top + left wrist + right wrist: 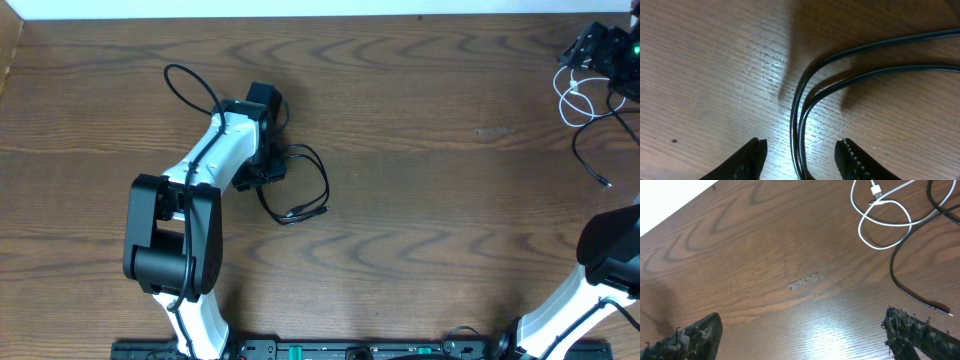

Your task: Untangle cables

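Note:
A thin black cable [326, 185] lies looped on the wooden table, its plug end near the loop's bottom. My left gripper [266, 168] is down over the loop's left side. In the left wrist view the gripper [802, 142] is open, with two strands of the black cable [890, 44] running between its fingers. The white cable [573, 97] lies coiled at the far right. It shows in the right wrist view [875, 247], well ahead of my right gripper [802, 316], which is wide open and empty. Another thin black cord [892, 265] with a plug end lies beside the white cable.
My right gripper, with a green light [603, 45] on it, hangs at the far right corner, above the white cable. The right arm's black joint [612, 250] is at the right edge. The left arm's own wire [190, 85] loops behind it. A scuff mark [805, 281] is on the table.

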